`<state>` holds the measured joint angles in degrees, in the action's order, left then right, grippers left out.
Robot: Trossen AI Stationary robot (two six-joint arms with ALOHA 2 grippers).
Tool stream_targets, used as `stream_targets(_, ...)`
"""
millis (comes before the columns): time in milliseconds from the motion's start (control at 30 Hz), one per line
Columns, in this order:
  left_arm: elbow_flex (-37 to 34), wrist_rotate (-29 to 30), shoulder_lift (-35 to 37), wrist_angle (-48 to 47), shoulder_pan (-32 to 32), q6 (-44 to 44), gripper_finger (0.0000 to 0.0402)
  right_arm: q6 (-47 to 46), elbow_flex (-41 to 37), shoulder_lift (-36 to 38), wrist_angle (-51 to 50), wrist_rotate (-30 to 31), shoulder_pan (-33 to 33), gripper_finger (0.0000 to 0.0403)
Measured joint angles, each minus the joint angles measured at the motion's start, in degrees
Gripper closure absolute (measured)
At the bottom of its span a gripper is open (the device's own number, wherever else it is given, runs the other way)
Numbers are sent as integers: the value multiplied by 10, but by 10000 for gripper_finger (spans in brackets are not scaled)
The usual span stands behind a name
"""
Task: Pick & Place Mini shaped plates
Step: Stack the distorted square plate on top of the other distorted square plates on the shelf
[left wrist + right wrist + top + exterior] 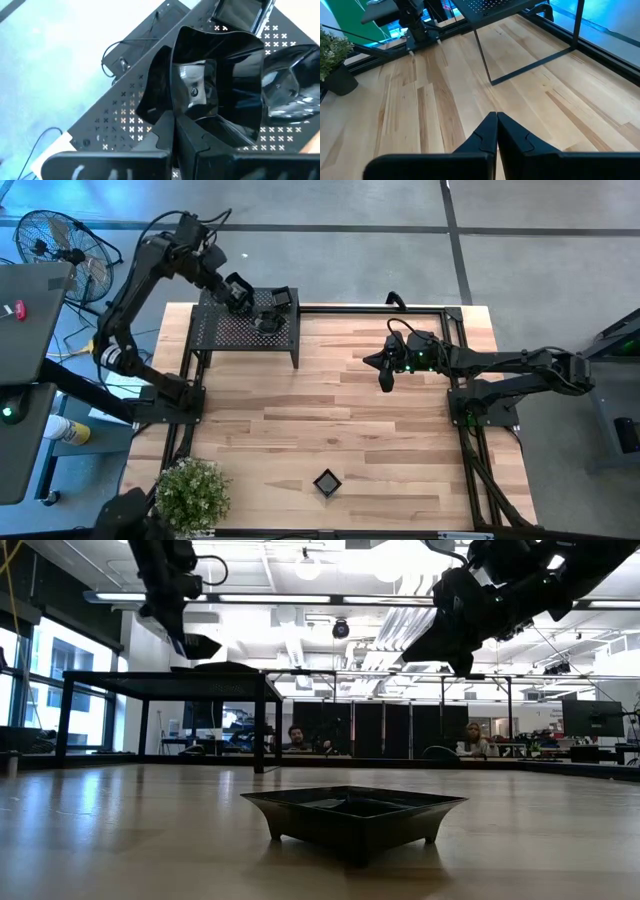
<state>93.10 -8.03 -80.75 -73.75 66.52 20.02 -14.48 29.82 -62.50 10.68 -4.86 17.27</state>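
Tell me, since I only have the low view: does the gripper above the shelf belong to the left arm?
Observer: Yes. From above, the left gripper hangs over the shelf at the table's far left corner.
Operator: Is anything on that shelf?
Observer: Several plates are clustered there. The left wrist view shows that gripper shut, with its tip at the nearest plate.
Operator: And the other gripper?
Observer: The right gripper is shut and empty. It is above the bare table, well away from the lone plate near the front edge.
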Motion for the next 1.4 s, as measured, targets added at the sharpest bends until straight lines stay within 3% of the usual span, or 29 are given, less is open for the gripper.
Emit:
stream_targets(467, 0, 58, -57, 2, -2, 24, 396, 0, 0, 0, -1, 1, 0, 401)
stream_targets(767, 0, 63, -57, -10, -2, 23, 309, 4, 0, 0, -1, 1, 0, 399)
stream_targets(900, 0, 61, -55, -24, -2, 16, 294, 6, 0, 0, -1, -10, 0, 401)
stream_targets(1033, 0, 57, -46, -28, -2, 11, 313, 6, 0, 0, -1, -24, 0, 399)
stream_targets(1233, 0, 55, -35, -27, -2, 7, 393, 2, 0, 0, -1, -24, 0, 399)
stream_targets(1400, 0, 33, -35, -27, -1, -6, 398, 1, 0, 0, -1, -24, 0, 401)
